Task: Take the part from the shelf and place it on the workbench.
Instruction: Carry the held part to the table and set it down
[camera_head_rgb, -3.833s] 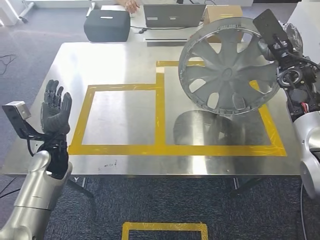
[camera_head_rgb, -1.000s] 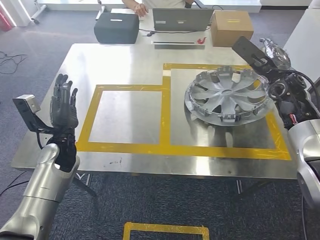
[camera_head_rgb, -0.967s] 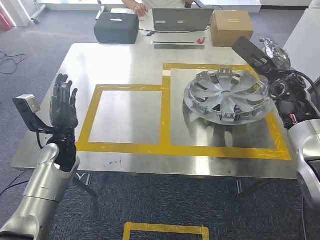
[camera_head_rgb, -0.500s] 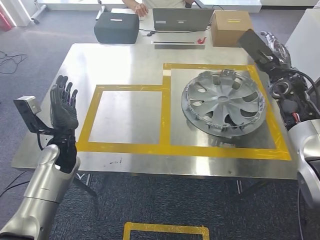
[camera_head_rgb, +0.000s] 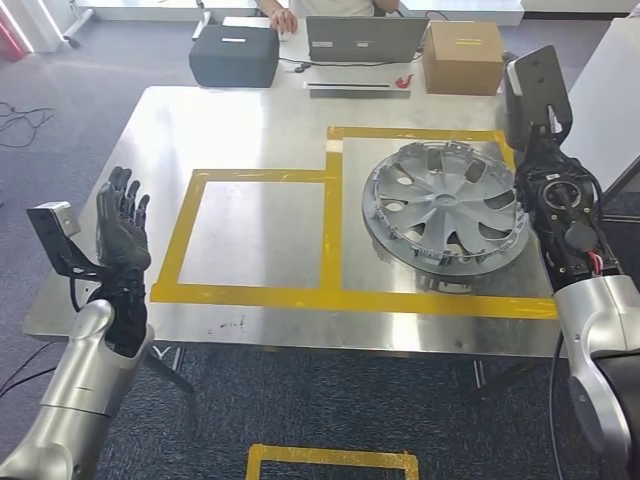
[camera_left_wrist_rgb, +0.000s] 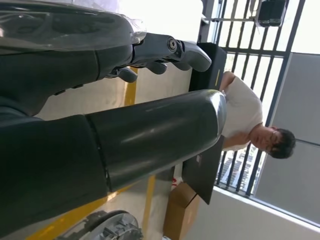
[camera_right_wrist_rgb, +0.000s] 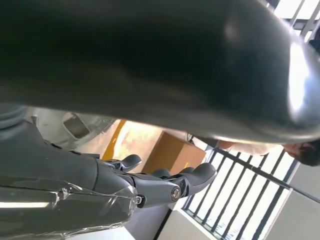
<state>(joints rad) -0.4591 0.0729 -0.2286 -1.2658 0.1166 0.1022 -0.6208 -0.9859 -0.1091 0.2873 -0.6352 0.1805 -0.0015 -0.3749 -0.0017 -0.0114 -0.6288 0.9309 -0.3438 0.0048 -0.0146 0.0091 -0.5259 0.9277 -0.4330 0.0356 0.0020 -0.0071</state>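
The part is a silver wheel cover (camera_head_rgb: 445, 205) lying flat on the steel workbench (camera_head_rgb: 249, 110), inside the right yellow-taped rectangle. My right hand (camera_head_rgb: 540, 165) is at the cover's right rim with nothing in it. In the right wrist view its fingers (camera_right_wrist_rgb: 162, 185) are stretched out, with a piece of the cover (camera_right_wrist_rgb: 75, 125) beyond them. My left hand (camera_head_rgb: 121, 225) is raised off the table's left front corner, fingers apart and upright, holding nothing. The left wrist view shows that hand (camera_left_wrist_rgb: 151, 135) and a bit of the cover (camera_left_wrist_rgb: 105, 227).
A second yellow-taped rectangle (camera_head_rgb: 253, 235) lies left of the cover. At the far edge stand a black case (camera_head_rgb: 234, 55), a laptop (camera_head_rgb: 366, 38) and a cardboard box (camera_head_rgb: 463, 55). A person (camera_left_wrist_rgb: 245, 120) sits behind the laptop. Grey carpet surrounds the table.
The wheel cover went from held up and tilted to flat on the table. My right hand let go of it and turned at the rim. The left hand barely moved.
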